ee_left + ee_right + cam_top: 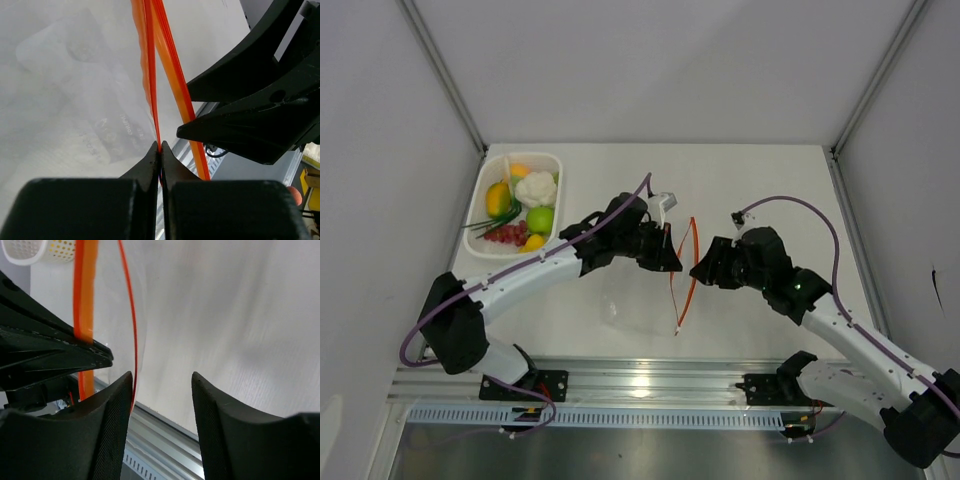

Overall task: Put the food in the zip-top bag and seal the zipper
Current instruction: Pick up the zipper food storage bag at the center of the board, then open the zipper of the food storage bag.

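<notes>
Pinching one lip of the zipper (169, 55) shut-tight, the left gripper (160, 146) is holding the zip-top bag (635, 300) up mid-table. The right gripper (162, 385) is hanging open just beside the other lip. All the food (535, 190) is sitting in the basket (490, 165), with filling and sealing left to do.

I read the zip-top bag (75, 100) beyond the left fingers (145, 172) as thin clear plastic film, crinkled, with a soft sheen. Between those fingers the zipper (150, 75) is glossy orange-red plastic, ribbed lengthwise. The left fingers are smooth matt black plastic. The right fingers (110, 425) are matt black with a fine grainy texture. Past them the worktop (240, 315) is white, matt and faintly streaked. Under them the rail (165, 440) is bare brushed metal.
</notes>
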Controlling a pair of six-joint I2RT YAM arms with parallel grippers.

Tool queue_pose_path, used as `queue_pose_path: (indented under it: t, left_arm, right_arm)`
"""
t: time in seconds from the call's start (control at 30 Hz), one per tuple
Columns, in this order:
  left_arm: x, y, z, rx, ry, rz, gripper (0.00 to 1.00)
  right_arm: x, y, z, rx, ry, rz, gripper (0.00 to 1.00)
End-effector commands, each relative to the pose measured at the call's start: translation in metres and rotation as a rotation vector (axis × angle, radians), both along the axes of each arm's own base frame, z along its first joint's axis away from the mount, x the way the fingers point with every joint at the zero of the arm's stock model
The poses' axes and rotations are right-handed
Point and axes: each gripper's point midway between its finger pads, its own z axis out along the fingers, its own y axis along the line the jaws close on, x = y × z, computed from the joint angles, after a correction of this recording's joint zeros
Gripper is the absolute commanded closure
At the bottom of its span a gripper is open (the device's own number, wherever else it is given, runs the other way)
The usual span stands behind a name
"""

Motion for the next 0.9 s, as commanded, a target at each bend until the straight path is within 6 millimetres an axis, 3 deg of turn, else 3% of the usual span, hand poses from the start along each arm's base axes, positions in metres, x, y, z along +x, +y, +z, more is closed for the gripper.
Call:
queue_pose_path:
  t: [0.0, 0.13, 0.23, 0.27, 0.3, 0.4, 0.53, 0.57, 0.6, 0.67, 0.7, 0.73, 0.87]
  left_arm:
    - [-0.007, -0.003, 0.020, -0.070, -0.018, -0.025, 0.99]
    - [-0.009, -0.006, 0.030, -0.100, -0.022, -0.040, 0.99]
    - [-0.010, -0.010, 0.040, -0.131, -0.032, -0.058, 0.99]
    - [-0.013, -0.012, 0.043, -0.146, -0.031, -0.077, 0.99]
    - [-0.012, -0.015, 0.047, -0.157, -0.031, -0.087, 0.99]
    - [-0.015, -0.025, 0.066, -0.204, -0.017, -0.132, 0.99]
    - [-0.017, -0.048, 0.096, -0.302, 0.024, -0.207, 1.00]
    - [-0.020, -0.054, 0.101, -0.320, 0.033, -0.232, 0.99]
    - [-0.024, -0.062, 0.131, -0.382, 0.009, -0.284, 1.00]
    - [-0.027, -0.077, 0.131, -0.400, 0.047, -0.339, 0.99]
    - [-0.033, -0.082, 0.151, -0.448, 0.044, -0.404, 0.99]
    - [-0.035, -0.089, 0.158, -0.484, 0.066, -0.423, 0.99]
    - [-0.025, -0.099, 0.135, -0.451, 0.114, -0.401, 1.00]
  right_arm:
    - [0.002, 0.020, 0.018, 0.099, -0.027, 0.046, 0.48]
    - [0.000, 0.027, 0.015, 0.113, -0.027, 0.064, 0.57]
    - [0.001, 0.029, 0.018, 0.120, -0.034, 0.068, 0.78]
    - [0.002, 0.029, 0.020, 0.119, -0.037, 0.065, 0.95]
    - [0.002, 0.027, 0.020, 0.109, -0.036, 0.059, 1.00]
    - [0.010, 0.014, 0.024, 0.031, -0.064, 0.002, 1.00]
    - [0.027, -0.025, 0.035, -0.174, -0.122, -0.133, 1.00]
    - [0.034, -0.040, 0.039, -0.237, -0.149, -0.201, 1.00]
    - [0.034, -0.051, 0.049, -0.287, -0.161, -0.222, 1.00]
    - [0.038, -0.074, 0.062, -0.374, -0.198, -0.306, 1.00]
    - [0.035, -0.084, 0.071, -0.407, -0.204, -0.332, 1.00]
    - [0.034, -0.091, 0.077, -0.430, -0.216, -0.351, 1.00]
    - [0.028, -0.104, 0.094, -0.484, -0.241, -0.381, 1.00]
